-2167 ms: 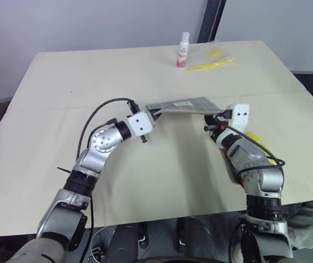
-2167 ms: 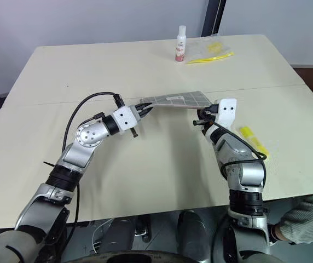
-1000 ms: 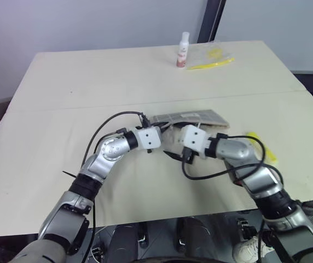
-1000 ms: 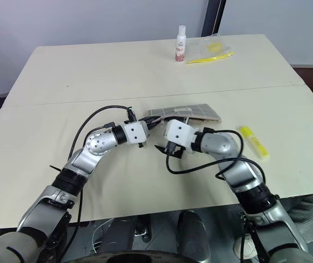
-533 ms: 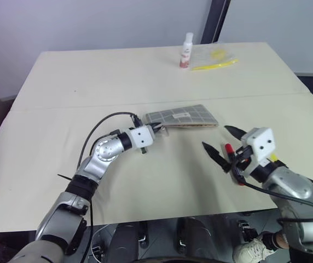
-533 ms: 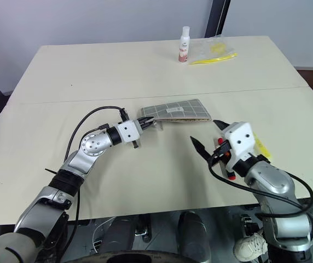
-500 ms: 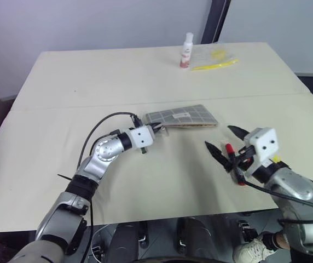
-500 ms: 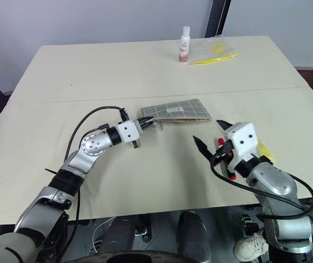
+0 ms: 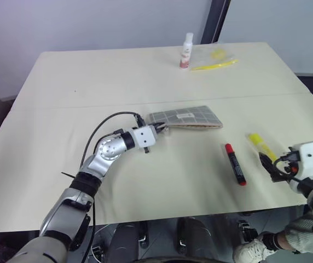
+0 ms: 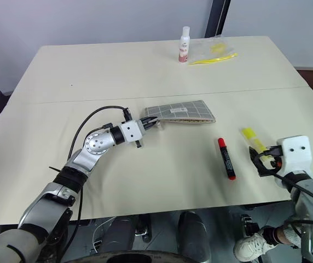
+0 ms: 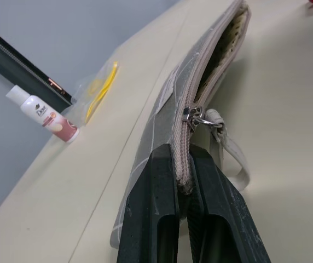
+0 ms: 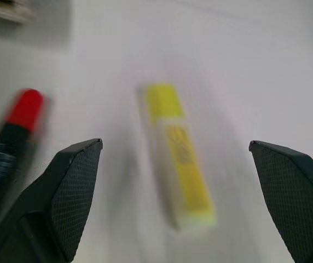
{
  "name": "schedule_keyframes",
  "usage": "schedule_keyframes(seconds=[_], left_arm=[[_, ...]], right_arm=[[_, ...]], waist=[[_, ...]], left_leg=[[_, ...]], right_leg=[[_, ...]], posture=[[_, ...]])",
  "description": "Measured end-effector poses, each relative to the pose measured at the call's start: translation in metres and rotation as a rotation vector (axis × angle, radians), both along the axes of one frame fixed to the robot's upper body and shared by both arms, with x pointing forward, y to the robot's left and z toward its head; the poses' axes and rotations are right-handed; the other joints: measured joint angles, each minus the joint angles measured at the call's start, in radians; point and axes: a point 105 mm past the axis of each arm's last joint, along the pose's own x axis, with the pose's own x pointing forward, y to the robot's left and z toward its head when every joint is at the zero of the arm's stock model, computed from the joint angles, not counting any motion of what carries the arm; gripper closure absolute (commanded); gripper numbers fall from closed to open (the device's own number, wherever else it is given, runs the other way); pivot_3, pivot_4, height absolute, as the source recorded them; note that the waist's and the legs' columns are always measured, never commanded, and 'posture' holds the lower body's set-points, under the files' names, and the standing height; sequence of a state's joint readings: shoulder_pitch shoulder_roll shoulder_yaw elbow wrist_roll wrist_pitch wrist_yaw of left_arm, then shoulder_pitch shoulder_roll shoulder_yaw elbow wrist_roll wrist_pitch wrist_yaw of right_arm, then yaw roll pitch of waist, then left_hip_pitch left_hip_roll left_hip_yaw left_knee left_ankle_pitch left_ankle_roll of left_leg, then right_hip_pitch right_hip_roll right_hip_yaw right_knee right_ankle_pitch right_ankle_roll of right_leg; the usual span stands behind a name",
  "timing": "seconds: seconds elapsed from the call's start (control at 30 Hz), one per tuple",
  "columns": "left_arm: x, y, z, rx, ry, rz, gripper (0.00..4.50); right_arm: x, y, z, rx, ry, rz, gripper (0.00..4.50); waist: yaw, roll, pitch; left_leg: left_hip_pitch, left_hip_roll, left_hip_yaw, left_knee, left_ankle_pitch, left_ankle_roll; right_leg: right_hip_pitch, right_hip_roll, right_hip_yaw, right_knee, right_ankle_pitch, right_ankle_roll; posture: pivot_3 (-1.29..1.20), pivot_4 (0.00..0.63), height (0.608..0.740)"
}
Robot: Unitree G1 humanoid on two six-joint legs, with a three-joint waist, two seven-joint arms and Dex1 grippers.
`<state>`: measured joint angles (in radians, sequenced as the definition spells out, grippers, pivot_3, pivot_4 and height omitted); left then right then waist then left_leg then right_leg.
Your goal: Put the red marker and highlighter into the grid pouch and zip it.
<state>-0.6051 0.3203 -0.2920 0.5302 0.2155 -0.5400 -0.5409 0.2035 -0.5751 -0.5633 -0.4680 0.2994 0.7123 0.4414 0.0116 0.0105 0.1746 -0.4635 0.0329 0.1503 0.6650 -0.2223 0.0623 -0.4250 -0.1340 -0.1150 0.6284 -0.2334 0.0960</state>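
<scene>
- The left gripper [image 9: 159,129] is clamped on the left end of the grid pouch [image 9: 188,117]; in the left wrist view its two black fingers [image 11: 159,208] pinch the zipper edge of the pouch between them.
- The grid pouch lies near the middle of the table [image 9: 91,82], long side running left to right, its white label facing up.
- The left wrist view shows the pouch mouth gaping open past the zipper pull [image 11: 192,114], which sits close to the gripped end; a pale loop strap [image 11: 234,159] hangs from it.
- The red marker [image 9: 235,163] lies flat on the table to the right of and nearer than the pouch, apart from it, red cap pointing away from the robot.
- The highlighter [image 9: 259,146] lies on the table just to the right of the marker, the two not touching.
- The right gripper [image 10: 260,160] hangs at the right edge of the table just short of the highlighter's near end, its jaws spread wide and holding nothing; in the right wrist view the highlighter [image 12: 179,154] lies between the two fingertips.
- At the far edge of the table stand a small white bottle [image 9: 186,50] and, beside it, a clear plastic bag [image 9: 215,57] with thin yellow items inside.
</scene>
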Motion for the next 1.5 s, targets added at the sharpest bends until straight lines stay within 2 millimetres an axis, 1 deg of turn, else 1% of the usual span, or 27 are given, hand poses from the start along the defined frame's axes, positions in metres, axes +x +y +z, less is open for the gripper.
schedule_keyframes(seconds=[0.1, 0.27, 0.37, 0.4, 0.47, 0.53, 0.57, 0.63, 0.67, 0.8, 0.9, 0.93, 1.07, 1.13, 1.17, 1.2, 1.27, 1.33, 1.4, 1.5], left_arm=[[0.000, -0.002, 0.001, 0.000, -0.002, -0.005, 4.50], [0.001, -0.002, 0.003, 0.012, -0.010, -0.012, 4.50], [0.001, -0.002, 0.003, 0.017, -0.010, -0.013, 4.50], [0.001, -0.002, 0.003, 0.018, -0.010, -0.013, 4.50], [0.001, -0.002, 0.003, 0.020, -0.009, -0.015, 4.50], [0.001, -0.002, 0.002, 0.023, -0.010, -0.015, 4.50], [0.001, -0.002, 0.002, 0.025, -0.010, -0.015, 4.50], [0.001, -0.002, 0.002, 0.028, -0.011, -0.015, 4.50], [0.000, -0.002, 0.002, 0.028, -0.012, -0.016, 4.50], [0.000, -0.003, 0.002, 0.028, -0.020, -0.023, 4.50], [-0.001, -0.004, 0.002, 0.028, -0.022, -0.026, 4.50], [-0.001, -0.004, 0.002, 0.029, -0.022, -0.028, 4.50], [-0.002, -0.006, 0.002, 0.032, -0.019, -0.038, 4.50], [-0.002, -0.006, 0.001, 0.034, -0.015, -0.038, 4.50], [-0.002, -0.006, 0.001, 0.033, -0.013, -0.040, 4.50], [-0.002, -0.008, 0.001, 0.032, -0.013, -0.044, 4.50], [-0.002, -0.009, 0.002, 0.032, -0.016, -0.049, 4.50], [-0.001, -0.011, 0.004, 0.031, -0.021, -0.052, 4.50], [-0.001, -0.013, 0.005, 0.028, -0.024, -0.059, 4.50], [-0.002, -0.013, 0.005, 0.031, -0.023, -0.062, 4.50]], right_arm=[[0.004, -0.006, -0.009, 0.067, 0.053, 0.017, 0.03], [0.011, -0.021, -0.017, 0.133, 0.114, -0.004, 0.03], [0.008, -0.026, -0.026, 0.157, 0.171, -0.007, 0.03], [0.007, -0.026, -0.028, 0.157, 0.185, 0.000, 0.27], [0.007, -0.025, -0.029, 0.138, 0.204, 0.026, 0.93], [0.007, -0.022, -0.030, 0.125, 0.212, 0.050, 1.88], [0.007, -0.021, -0.030, 0.123, 0.212, 0.055, 2.48], [0.008, -0.020, -0.030, 0.121, 0.209, 0.059, 3.49], [0.008, -0.020, -0.030, 0.120, 0.208, 0.057, 3.66], [0.008, -0.019, -0.027, 0.123, 0.200, 0.060, 3.65], [0.010, -0.011, -0.014, 0.126, 0.164, 0.098, 3.65], [0.012, -0.005, -0.006, 0.127, 0.142, 0.127, 3.65], [0.015, 0.028, 0.022, 0.114, 0.072, 0.298, 3.65], [0.015, 0.052, 0.032, 0.115, 0.051, 0.407, 3.65], [0.015, 0.068, 0.036, 0.111, 0.043, 0.471, 3.65], [0.015, 0.078, 0.038, 0.106, 0.039, 0.511, 3.65], [0.013, 0.100, 0.036, 0.045, 0.072, 0.612, 3.65], [0.014, 0.113, 0.028, 0.010, 0.108, 0.664, 3.65], [0.017, 0.119, 0.019, -0.013, 0.129, 0.683, 3.65], [0.022, 0.114, 0.011, -0.061, 0.153, 0.675, 3.65]], waist=[[0.001, 0.000, 0.000], [0.001, 0.000, 0.000], [0.001, 0.000, 0.000], [0.001, 0.000, 0.000], [0.000, 0.000, 0.000], [0.001, 0.000, 0.000], [0.002, 0.000, 0.000], [0.002, 0.000, 0.000], [0.002, -0.001, 0.000], [0.002, 0.000, 0.000], [0.001, 0.000, 0.000], [0.001, 0.000, 0.000], [0.001, 0.000, 0.000], [0.001, -0.001, 0.000], [0.001, -0.001, 0.000], [0.002, -0.001, 0.000], [0.002, -0.001, 0.000], [0.002, -0.002, 0.000], [0.002, -0.002, 0.000], [0.002, -0.002, 0.000]], left_leg=[[0.000, 0.000, 0.000, 0.000, 0.001, 0.001], [0.000, 0.000, 0.000, 0.000, 0.001, 0.002], [-0.001, 0.000, 0.000, 0.000, 0.001, 0.002], [-0.001, 0.000, 0.000, 0.000, 0.001, 0.002], [-0.001, 0.000, 0.000, 0.000, 0.001, 0.002], [0.000, 0.000, 0.000, 0.000, 0.001, 0.002], [0.000, 0.000, 0.000, 0.000, 0.001, 0.002], [0.000, 0.000, 0.000, 0.000, 0.000, 0.002], [0.000, 0.000, 0.000, 0.001, 0.000, 0.001], [-0.001, 0.000, 0.000, 0.001, 0.000, 0.002], [-0.001, 0.000, 0.000, 0.000, 0.000, 0.003], [-0.001, 0.000, 0.000, 0.000, 0.000, 0.003], [-0.001, 0.000, 0.000, 0.000, 0.000, 0.003], [-0.001, 0.000, 0.000, 0.000, 0.000, 0.002], [-0.001, 0.000, 0.000, 0.000, 0.000, 0.002], [-0.001, 0.000, 0.000, 0.000, 0.000, 0.002], [-0.001, 0.000, -0.001, 0.001, 0.000, 0.002], [-0.001, 0.000, -0.001, 0.000, -0.001, 0.002], [-0.001, -0.001, -0.001, 0.000, -0.001, 0.003], [-0.002, -0.001, -0.001, 0.001, -0.001, 0.005]], right_leg=[[0.000, 0.000, 0.000, 0.000, 0.000, 0.000], [0.000, 0.000, 0.000, 0.000, 0.000, 0.000], [0.000, 0.000, 0.000, 0.000, 0.000, 0.000], [0.000, 0.000, 0.000, 0.000, 0.000, 0.000], [0.000, 0.000, 0.000, 0.000, 0.000, 0.000], [0.001, 0.000, 0.000, 0.000, 0.000, 0.000], [0.001, 0.000, 0.000, 0.000, 0.000, 0.000], [0.000, 0.000, 0.000, -0.001, 0.000, 0.000], [0.000, 0.000, 0.000, -0.002, 0.000, 0.000], [0.001, 0.000, 0.000, -0.002, 0.000, 0.000], [0.000, 0.000, 0.000, -0.001, 0.000, 0.001], [0.000, 0.000, 0.000, -0.001, 0.000, 0.001], [0.000, 0.000, 0.000, -0.001, 0.000, 0.001], [0.000, 0.000, 0.000, -0.001, 0.000, 0.000], [0.000, 0.000, 0.000, -0.001, 0.000, 0.000], [0.000, 0.000, 0.000, -0.002, 0.000, 0.000], [-0.001, 0.000, 0.000, -0.002, 0.000, 0.000], [-0.001, 0.000, -0.001, -0.005, 0.000, 0.000], [-0.001, 0.000, -0.001, -0.006, 0.000, 0.000], [0.000, -0.001, -0.001, -0.007, 0.000, 0.000]], posture=[[0.00, 0.150, 0.740], [0.00, 0.150, 0.740], [0.00, 0.150, 0.740], [0.00, 0.150, 0.740], [0.00, 0.150, 0.740], [0.00, 0.150, 0.740], [0.00, 0.150, 0.740], [0.00, 0.150, 0.740], [0.00, 0.150, 0.740], [0.00, 0.150, 0.740], [0.00, 0.150, 0.740], [0.00, 0.150, 0.740], [0.00, 0.150, 0.740], [0.00, 0.150, 0.740], [0.00, 0.150, 0.740], [0.00, 0.150, 0.740], [0.00, 0.150, 0.740], [0.00, 0.150, 0.740], [0.00, 0.150, 0.740], [0.00, 0.150, 0.740]])
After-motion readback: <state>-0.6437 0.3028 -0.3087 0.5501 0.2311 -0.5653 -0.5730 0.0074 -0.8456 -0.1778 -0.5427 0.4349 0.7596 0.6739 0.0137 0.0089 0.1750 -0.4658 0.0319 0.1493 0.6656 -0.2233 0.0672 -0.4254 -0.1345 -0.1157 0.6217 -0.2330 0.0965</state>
